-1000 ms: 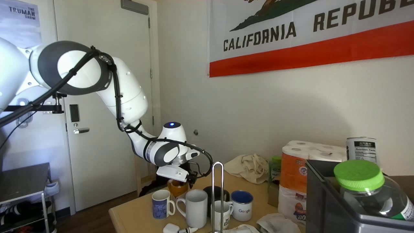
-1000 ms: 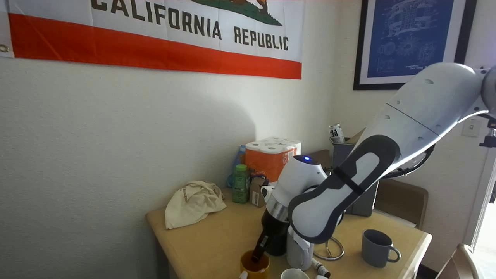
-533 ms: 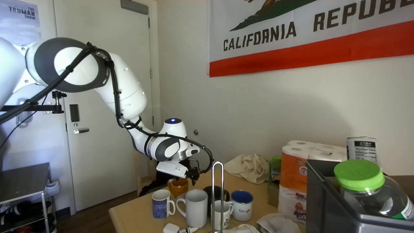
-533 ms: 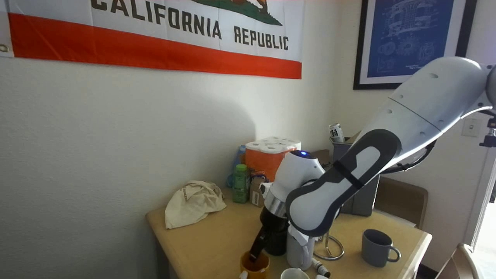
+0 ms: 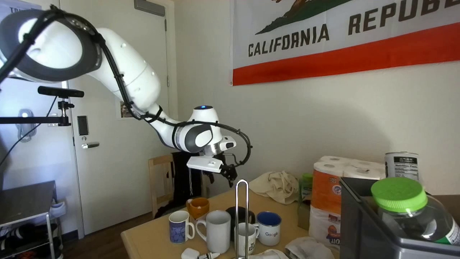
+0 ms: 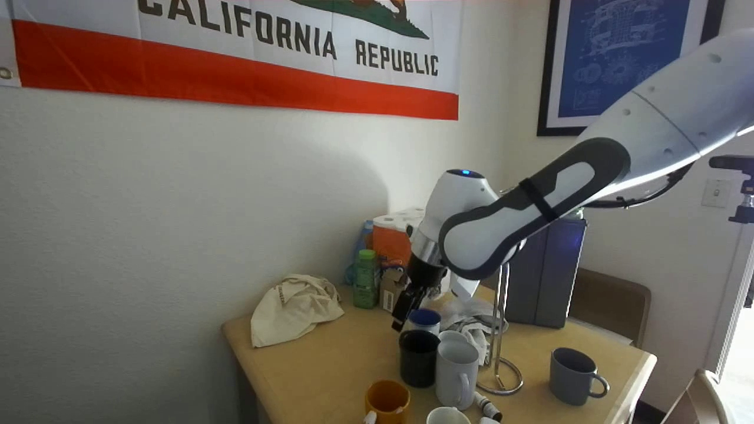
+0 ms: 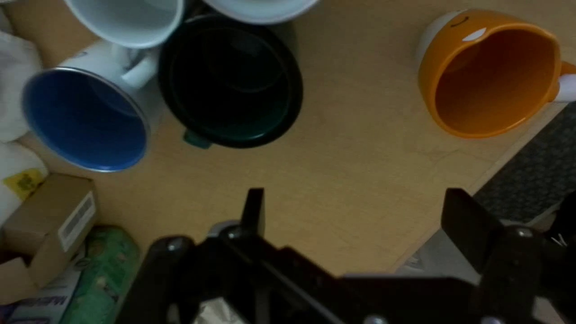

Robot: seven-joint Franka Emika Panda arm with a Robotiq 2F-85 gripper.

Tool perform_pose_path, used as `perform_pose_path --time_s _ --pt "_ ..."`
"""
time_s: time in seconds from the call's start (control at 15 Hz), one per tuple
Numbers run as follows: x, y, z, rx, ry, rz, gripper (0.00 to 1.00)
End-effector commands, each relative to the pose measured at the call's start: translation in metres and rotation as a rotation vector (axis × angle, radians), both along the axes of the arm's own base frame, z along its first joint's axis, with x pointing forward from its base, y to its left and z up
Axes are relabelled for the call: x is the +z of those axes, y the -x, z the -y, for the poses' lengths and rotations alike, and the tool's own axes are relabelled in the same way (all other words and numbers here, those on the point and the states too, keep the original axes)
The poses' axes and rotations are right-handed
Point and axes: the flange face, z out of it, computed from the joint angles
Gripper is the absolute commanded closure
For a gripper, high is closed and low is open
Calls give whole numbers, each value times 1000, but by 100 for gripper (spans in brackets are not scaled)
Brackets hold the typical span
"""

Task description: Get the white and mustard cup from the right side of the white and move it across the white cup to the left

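Note:
The white and mustard cup (image 5: pixel 198 207) stands upright near a table edge; its orange inside and smiling face show in the wrist view, where the cup (image 7: pixel 427 85) is at upper right. Between a blue-patterned mug and a black mug stands the plain white cup (image 5: pixel 219 232), its handle turned toward the patterned one; only its rim (image 7: pixel 265 20) shows in the wrist view. Above the table, away from the mustard cup, my gripper (image 7: pixel 354 191) is open with bare tabletop between its fingers. It also appears in both exterior views, as a dark gripper (image 6: pixel 402 321).
Close to the white cup are the black mug (image 6: pixel 418 359), a blue-lined mug (image 5: pixel 268 230), the patterned mug (image 5: pixel 178 230) and a thin metal stand (image 6: pixel 500 330). A grey mug (image 6: pixel 571 377), a cloth bag (image 6: pixel 297 312), a green bottle (image 6: pixel 366 282) and a small carton (image 7: pixel 49 220) stand farther off.
My gripper was down at the mustard cup with a finger inside its rim. It has lifted clear and shifted toward the black mug, while the cup has stayed where it was.

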Motion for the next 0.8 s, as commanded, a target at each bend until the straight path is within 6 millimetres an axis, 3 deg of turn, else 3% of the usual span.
perform_pose_path --time_s 0.0,0.4,0.73 --pt "44 1 34 -87 45 -42 0" --pt "88 21 96 -260 30 -102 0" --pt "104 46 128 -349 7 -155 0"
